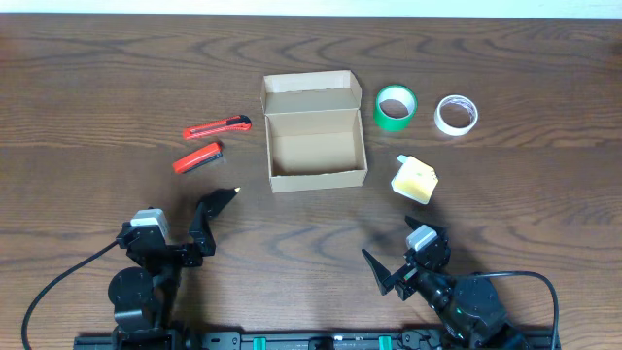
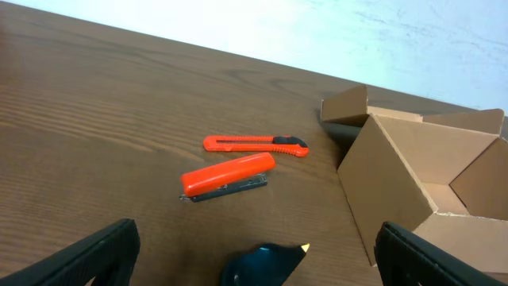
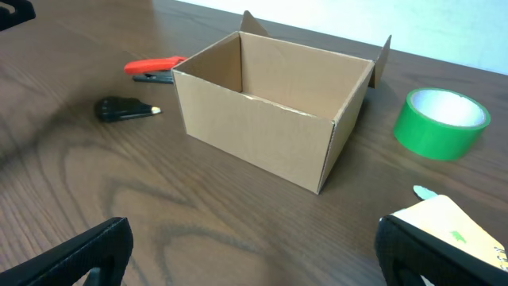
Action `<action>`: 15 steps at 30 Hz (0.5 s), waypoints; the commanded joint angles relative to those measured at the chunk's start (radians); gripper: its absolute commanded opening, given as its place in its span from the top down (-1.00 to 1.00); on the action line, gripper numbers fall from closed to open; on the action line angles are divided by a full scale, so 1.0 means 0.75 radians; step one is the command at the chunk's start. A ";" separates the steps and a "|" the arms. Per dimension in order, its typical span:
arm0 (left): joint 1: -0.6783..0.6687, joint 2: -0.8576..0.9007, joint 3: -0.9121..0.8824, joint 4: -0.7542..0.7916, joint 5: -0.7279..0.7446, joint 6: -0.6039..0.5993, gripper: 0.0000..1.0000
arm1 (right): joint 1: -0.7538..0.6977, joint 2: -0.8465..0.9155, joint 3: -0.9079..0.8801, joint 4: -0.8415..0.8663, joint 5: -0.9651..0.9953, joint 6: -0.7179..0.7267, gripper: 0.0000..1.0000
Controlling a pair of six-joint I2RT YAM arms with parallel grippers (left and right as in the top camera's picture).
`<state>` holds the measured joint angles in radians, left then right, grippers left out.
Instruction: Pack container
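The container (image 1: 317,146) is a small plain brown cardboard box, standing upright and open on the worktop (image 1: 505,194) near its middle. Its hinged flap lid (image 1: 309,93) is folded back along the far edge, and the inside looks bare.

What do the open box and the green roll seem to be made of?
The box looks like plain brown cardboard, matte, with folded flaps and raw edges. The green roll is probably plastic tape, slightly glossy; its core looks pale.
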<state>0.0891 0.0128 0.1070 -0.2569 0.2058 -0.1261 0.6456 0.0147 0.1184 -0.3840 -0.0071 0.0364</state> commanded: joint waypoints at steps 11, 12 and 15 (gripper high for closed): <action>0.005 -0.011 -0.034 -0.005 -0.009 0.024 -0.91 | 0.010 -0.011 -0.006 0.016 -0.006 0.046 -0.98; 0.005 -0.011 -0.035 -0.005 -0.009 0.023 -0.91 | 0.010 -0.011 -0.006 0.039 -0.006 0.150 -0.99; 0.005 -0.011 -0.035 -0.005 -0.009 0.024 -0.91 | 0.010 -0.011 -0.006 0.099 -0.006 0.700 -0.98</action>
<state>0.0891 0.0128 0.1070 -0.2569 0.2058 -0.1261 0.6456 0.0143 0.1177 -0.3237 -0.0101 0.2070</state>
